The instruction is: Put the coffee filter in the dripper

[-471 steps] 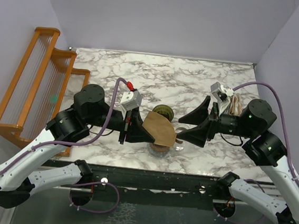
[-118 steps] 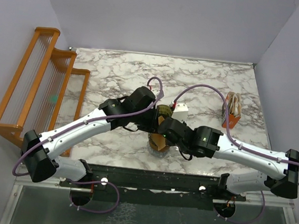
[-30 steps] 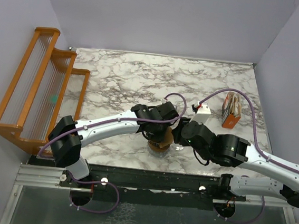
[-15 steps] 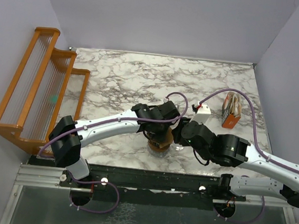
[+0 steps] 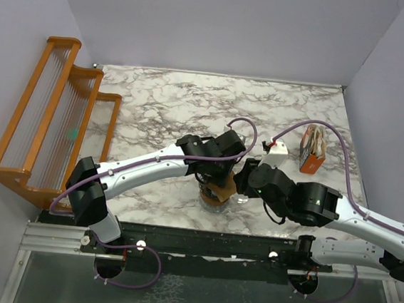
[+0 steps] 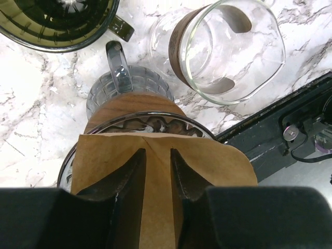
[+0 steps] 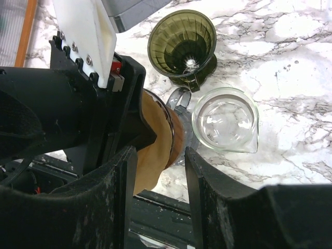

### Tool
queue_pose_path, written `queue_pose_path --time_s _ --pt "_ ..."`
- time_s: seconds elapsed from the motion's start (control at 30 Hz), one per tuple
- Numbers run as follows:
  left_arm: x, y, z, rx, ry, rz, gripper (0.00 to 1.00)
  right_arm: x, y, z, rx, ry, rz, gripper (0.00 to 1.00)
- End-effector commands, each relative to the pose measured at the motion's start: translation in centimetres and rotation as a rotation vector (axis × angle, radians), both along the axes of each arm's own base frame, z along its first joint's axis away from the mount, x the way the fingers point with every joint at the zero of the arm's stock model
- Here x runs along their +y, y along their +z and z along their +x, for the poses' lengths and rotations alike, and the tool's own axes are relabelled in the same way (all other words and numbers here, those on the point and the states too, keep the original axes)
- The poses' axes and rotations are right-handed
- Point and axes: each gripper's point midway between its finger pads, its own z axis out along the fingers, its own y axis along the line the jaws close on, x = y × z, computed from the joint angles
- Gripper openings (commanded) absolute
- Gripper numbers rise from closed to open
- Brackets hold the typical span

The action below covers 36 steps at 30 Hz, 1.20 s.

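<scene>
While the left pincer [image 6: 155,153] points down at the work, its 2 fingers [image 6: 127,181] sit a narrow slit apart. Tan paper [image 6: 218,166] shows in that slit and fans out right under the tips. Clamped or merely pressed? I can't tell from here.

That paper lies across the mouth of a wood-collared ribbed glass stand [image 6: 129,106] directly below the fingertips. My read: it's being steadied there, with the collar propping it.

Over to the right pincer [image 7: 159,153]: jaws partly open, gripping nothing, framing the same paper and collar from the side, looking ready to lend a hand. Just past its tips, off to the right, a clear glass cup [image 7: 225,119] stands empty on the marble table [image 7: 275,62].

Farther ahead, beyond the collar, there's the dripper [image 7: 182,44]: olive-green, mouth up, handle toward the pincer, nothing inside, free to receive. From the left pincer it's ahead and to the left.

And the coffee filter? No white cone shows in any view. An orange holder [image 5: 311,153] of papers sits well off to the right pincer's side, too small to read. Not seated yet, I'd judge.
</scene>
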Motion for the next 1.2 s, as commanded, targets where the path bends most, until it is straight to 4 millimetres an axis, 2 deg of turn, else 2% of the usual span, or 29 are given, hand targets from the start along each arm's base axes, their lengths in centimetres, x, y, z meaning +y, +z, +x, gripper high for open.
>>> queue_pose_path --time_s 0.0,0.17,0.33,0.5,0.77,1.0,1.17 --pt "0.6 1.6 0.3 -0.048 -0.013 0.015 0.27 -0.7 1.3 0.1 -0.022 -0.017 0.013 0.48" --pt "1.1 1.3 -0.1 -0.037 -0.019 0.024 0.26 -0.9 1.1 0.1 -0.017 -0.024 0.006 0.48" --pt "1.4 0.3 -0.6 -0.010 -0.016 0.038 0.31 -0.5 0.7 0.0 -0.006 -0.020 0.002 0.48" --pt "1.8 -0.9 -0.9 0.008 -0.014 0.058 0.43 -0.1 0.2 -0.1 0.005 -0.011 -0.003 0.48" --pt "2.1 -2.4 -1.1 0.013 -0.009 0.073 0.53 0.3 -0.3 -0.2 0.016 -0.005 -0.005 0.48" --pt "1.9 -3.4 -1.1 0.025 -0.019 0.082 0.53 0.5 -0.7 -0.2 0.027 -0.002 -0.007 0.48" --pt "1.7 -4.1 -1.4 0.045 -0.027 0.086 0.46 0.5 -1.0 -0.3 0.032 -0.003 -0.005 0.48"
